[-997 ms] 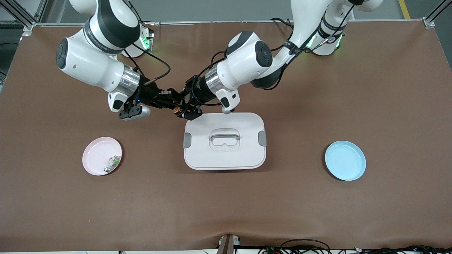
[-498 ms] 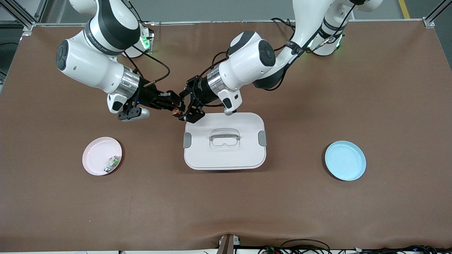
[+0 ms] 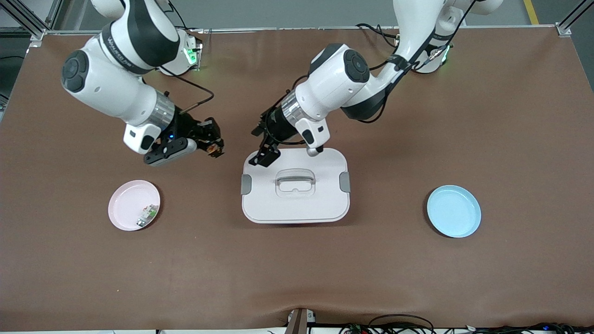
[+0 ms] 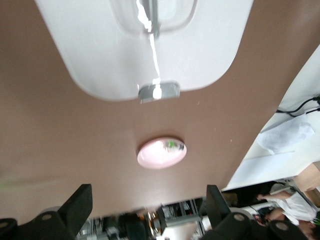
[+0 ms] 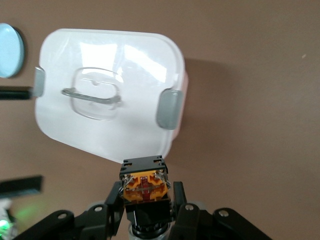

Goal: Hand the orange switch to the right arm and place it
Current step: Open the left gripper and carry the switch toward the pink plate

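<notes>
Two grippers hang apart over the brown table (image 3: 417,278), and the handover looks done. Starting at the right arm's end of the table, a pink plate (image 3: 126,209) lies near the front camera with a small white-and-green part (image 3: 147,214) on it. Above the bare cloth between that plate and the white lidded box (image 3: 295,185) hangs the right gripper (image 3: 214,147), its fingers (image 5: 176,198) clamped on the orange switch (image 5: 145,186). In the right wrist view the switch stands out past the fingertips, its black body pinched at both sides and its orange face, with the metal contacts, turned toward the wrist camera; its long axis seems to run along the gripper's own line, though how much of the body sits between the fingers is hidden. Next comes the left gripper (image 3: 266,150), over the box's corner farthest from the front camera, its fingers (image 4: 77,209) spread wide and holding nothing. Toward the left arm's end lies an empty blue plate (image 3: 454,211). What remains, by my reading, is the placing, probably on the pink plate. To do it well, the right arm should swing over a bare part of that plate, lower until the switch almost touches, and only then release, so the small block does not bounce or roll onto the white-and-green part.
</notes>
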You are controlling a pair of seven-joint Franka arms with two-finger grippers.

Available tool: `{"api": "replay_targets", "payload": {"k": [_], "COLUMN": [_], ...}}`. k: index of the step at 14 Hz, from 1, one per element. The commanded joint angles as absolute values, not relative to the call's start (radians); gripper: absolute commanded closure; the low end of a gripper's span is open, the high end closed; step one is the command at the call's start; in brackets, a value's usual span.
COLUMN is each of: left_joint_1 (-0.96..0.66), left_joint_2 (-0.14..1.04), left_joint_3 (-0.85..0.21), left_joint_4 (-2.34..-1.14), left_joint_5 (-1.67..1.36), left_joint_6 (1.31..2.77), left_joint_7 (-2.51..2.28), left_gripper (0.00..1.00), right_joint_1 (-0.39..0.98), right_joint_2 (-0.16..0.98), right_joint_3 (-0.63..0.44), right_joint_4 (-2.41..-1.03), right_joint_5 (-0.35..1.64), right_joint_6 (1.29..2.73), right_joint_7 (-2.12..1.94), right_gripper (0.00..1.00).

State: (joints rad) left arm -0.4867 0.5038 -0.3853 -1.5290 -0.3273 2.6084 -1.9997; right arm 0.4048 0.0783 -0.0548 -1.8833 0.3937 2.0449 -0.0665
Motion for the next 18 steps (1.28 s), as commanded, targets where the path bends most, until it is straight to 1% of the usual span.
{"api": "replay_targets", "payload": {"k": [1,5,9,10,13,18], "left_joint_1": [-0.425,-0.342,-0.279,-0.262,-0.178,0.006], "left_joint_2": [0.384,0.281,0.247,0.233,0.199,0.184], "left_joint_3": [-0.385,-0.387,-0.391,-0.393,-0.393,-0.405], "left_joint_4": [-1.678,-1.785,-1.802,-1.809,-1.844,-1.852], "left_joint_5": [-0.229,-0.144,0.038,0.069,0.077,0.075], "left_joint_6": [2.556,2.424,2.307,2.284,2.278,2.255], "left_joint_7": [-1.945,-1.789,-1.651,-1.610,-1.447,-1.098], "left_gripper": [0.00,0.00,0.00,0.00,0.00,0.00], "right_joint_1": [0.367,0.331,0.255,0.232,0.177,0.098], "right_joint_2": [0.104,0.129,0.163,0.176,0.201,0.299], "right_joint_3": [-0.048,-0.048,-0.046,-0.046,-0.048,-0.046], "right_joint_4": [-1.855,-1.855,-1.852,-1.850,-1.848,-1.850], "right_joint_5": [0.260,0.079,-0.037,-0.043,-0.044,-0.043], "right_joint_6": [2.022,2.022,2.037,2.045,2.068,2.160], "right_joint_7": [-0.191,-0.375,-0.636,-0.685,-0.857,-1.138], "right_gripper": [1.00,1.00,1.00,1.00,1.00,1.00]}}
